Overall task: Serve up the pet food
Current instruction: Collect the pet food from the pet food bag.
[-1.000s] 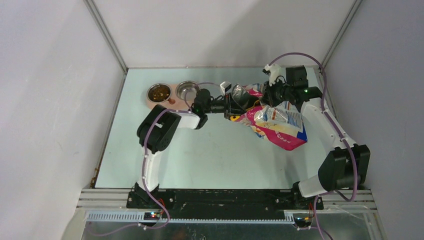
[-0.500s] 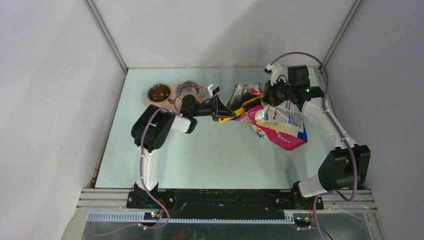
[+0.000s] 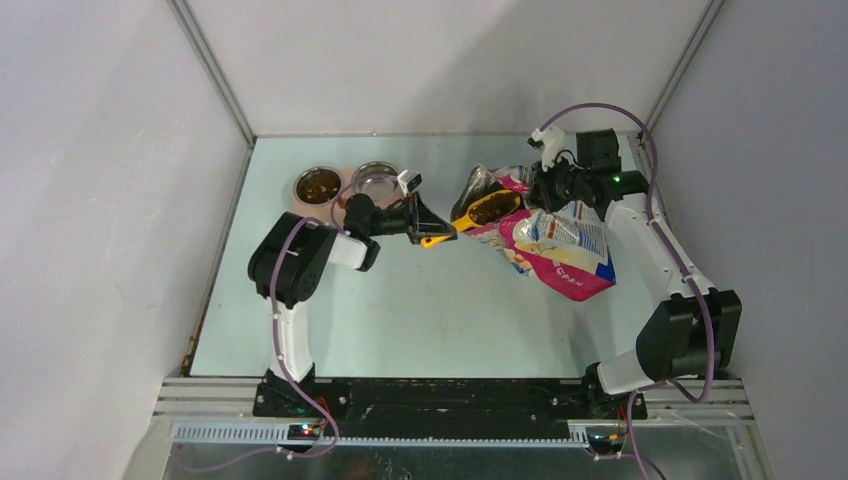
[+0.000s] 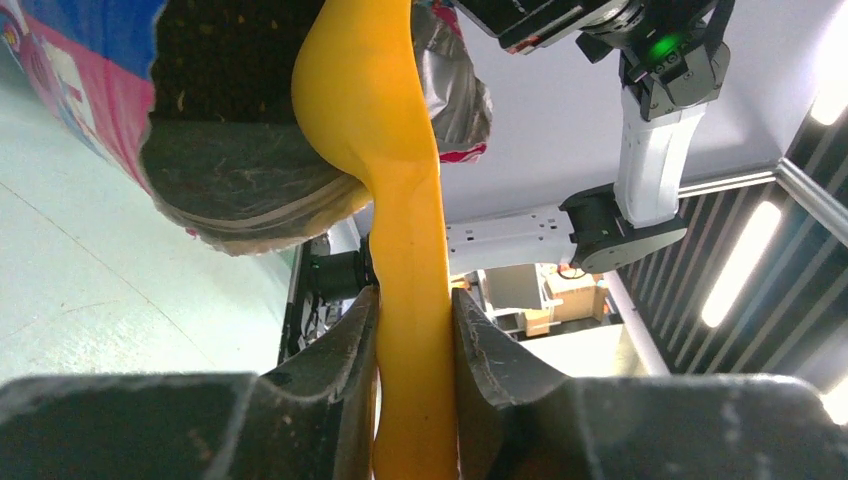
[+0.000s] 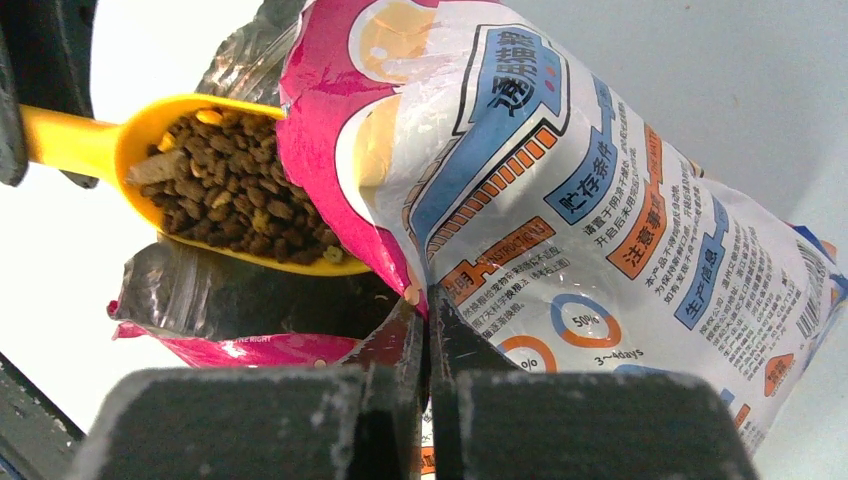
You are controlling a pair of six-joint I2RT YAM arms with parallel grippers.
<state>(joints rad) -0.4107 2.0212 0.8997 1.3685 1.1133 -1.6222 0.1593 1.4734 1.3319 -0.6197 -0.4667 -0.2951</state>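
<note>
My left gripper [image 4: 412, 310] was clamped on the handle of the orange scoop [image 4: 395, 190], one finger on each side, and the handle ran straight out between them toward the bag [image 5: 600, 190]. The scoop's bowl lay at the bag's open mouth, heaped to the rim with pet food [image 5: 225, 195] in small brown pieces. Its far side was tucked behind the pink flap of the mouth, and the silvery lining showed just beneath it. My right gripper [image 5: 428, 315] was closed tight on a fold of the bag's pink edge just below the mouth, with only the film between its fingers. That grip held the upper end of the bag off the table [image 3: 420, 310]. The bag hung tilted, its mouth turned toward my left arm and its bottom slanting down toward the near right. I could not tell whether its lower end touched the table. Seen from above, the bag was over the far right part of the table. The pink feeder [image 3: 338, 190] stood at the far edge on the left, just behind my left wrist and well apart from the bag. Its left bowl [image 3: 318, 185] held a layer of brown pet food, and its right bowl [image 3: 380, 185] showed shiny steel.
</note>
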